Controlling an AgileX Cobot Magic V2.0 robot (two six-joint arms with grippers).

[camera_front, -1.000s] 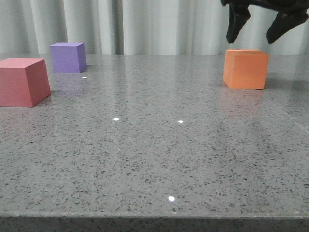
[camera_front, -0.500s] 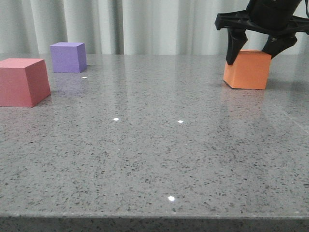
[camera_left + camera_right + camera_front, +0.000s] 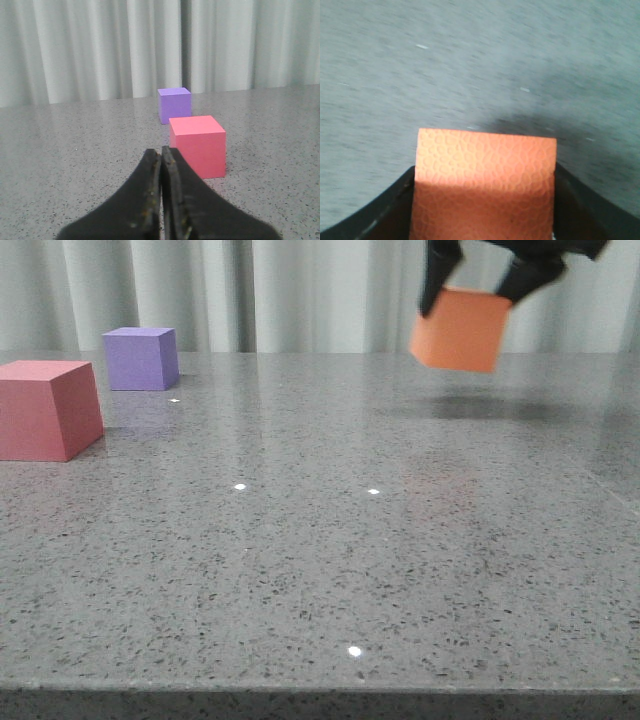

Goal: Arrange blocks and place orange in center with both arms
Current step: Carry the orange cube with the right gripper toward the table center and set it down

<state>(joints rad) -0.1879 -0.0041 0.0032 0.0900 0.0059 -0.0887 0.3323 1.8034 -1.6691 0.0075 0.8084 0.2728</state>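
The right gripper [image 3: 478,285] is gripping the orange cube [image 3: 459,331], now lifted off the table [image 3: 320,570] and apparently travelling toward centre; the left gripper [image 3: 161,165] is sitting closed and empty.

you're looking at a worktop [image 3: 300,570] of grey speckled stone or stone-look laminate, polished enough to throw back small bright light spots and faint coloured reflections. the orange cube [image 3: 460,330] looks like matt foam; in the right wrist view its face [image 3: 485,175] shows a fine pebbled, cell-like texture with no shine. the pinkish-red cube [image 3: 45,408] and the purple cube [image 3: 142,358] have the same dull, even finish and crisp edges. the left pincer [image 3: 161,165] has black fingers that look like hard plastic, slightly rough and scuffed along the inner edges. behind, you see a pale curtain [image 3: 100,50], soft pleated cloth, matt.
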